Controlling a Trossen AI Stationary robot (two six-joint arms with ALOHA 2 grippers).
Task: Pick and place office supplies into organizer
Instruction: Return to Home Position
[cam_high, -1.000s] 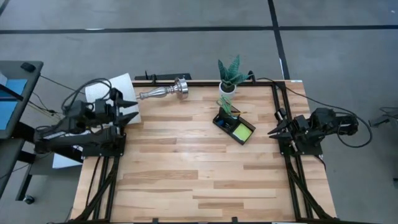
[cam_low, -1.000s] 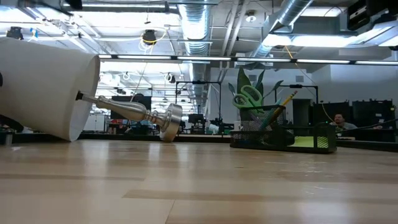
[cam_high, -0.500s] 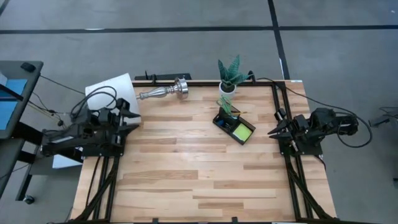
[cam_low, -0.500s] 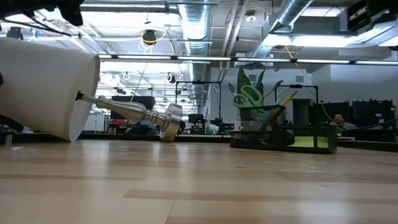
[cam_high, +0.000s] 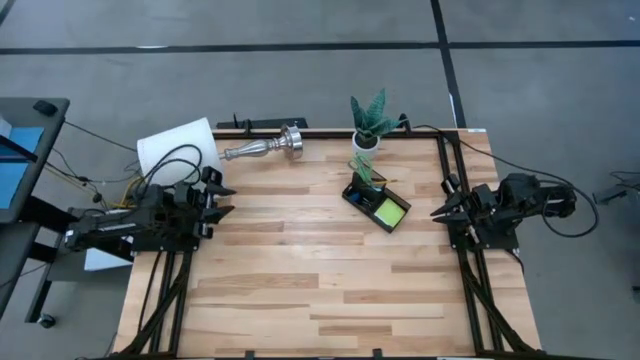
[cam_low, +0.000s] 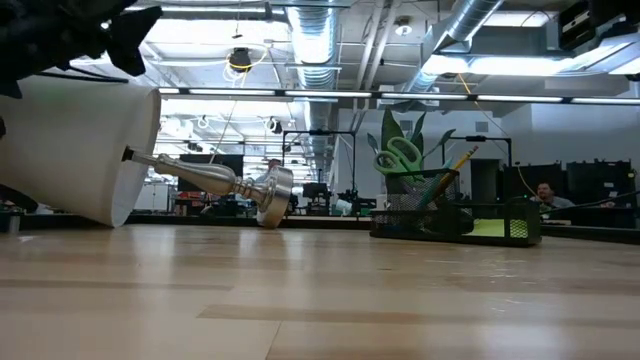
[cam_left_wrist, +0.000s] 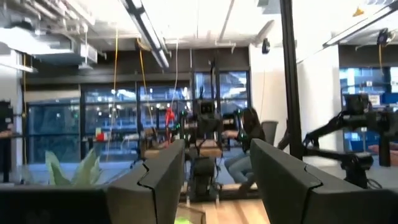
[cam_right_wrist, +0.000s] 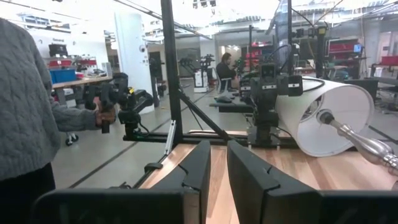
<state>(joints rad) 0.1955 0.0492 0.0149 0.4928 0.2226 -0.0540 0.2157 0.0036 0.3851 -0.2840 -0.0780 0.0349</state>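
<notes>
Two arms are in the high view, one at each side edge of the table (cam_high: 300, 290). The left gripper (cam_high: 222, 198) hangs over the table's left edge, in the left middle of the frame. In its wrist view its two fingers (cam_left_wrist: 158, 180) stand wide apart with nothing between them. In the low view it is a dark shape in the top left corner (cam_low: 125, 30), above the lamp shade. The right gripper (cam_high: 437, 212) sits at the right middle of the high view. Its two fingers (cam_right_wrist: 199, 168) are drawn together, only a thin slit shows between them, and they hold nothing.

One organizer (cam_high: 372, 203) lies right of centre in the upper half of the high view, turned at a slant, well apart from both grippers. One pair of green scissors (cam_low: 400, 157) stands handles-up in its taller section, and one yellow pencil (cam_low: 462, 159) leans beside them. One lime sticky-note pad (cam_high: 392, 212) lies in the low tray.

One lamp lies tipped on its side at the upper left, with its white shade (cam_high: 178, 150) off the table's corner and its silver base (cam_high: 293, 140) on the wood. One potted plant (cam_high: 368, 120) stands just behind the organizer.

In the right wrist view, one person's grey knitted sleeve (cam_right_wrist: 28, 106) fills the near side.
</notes>
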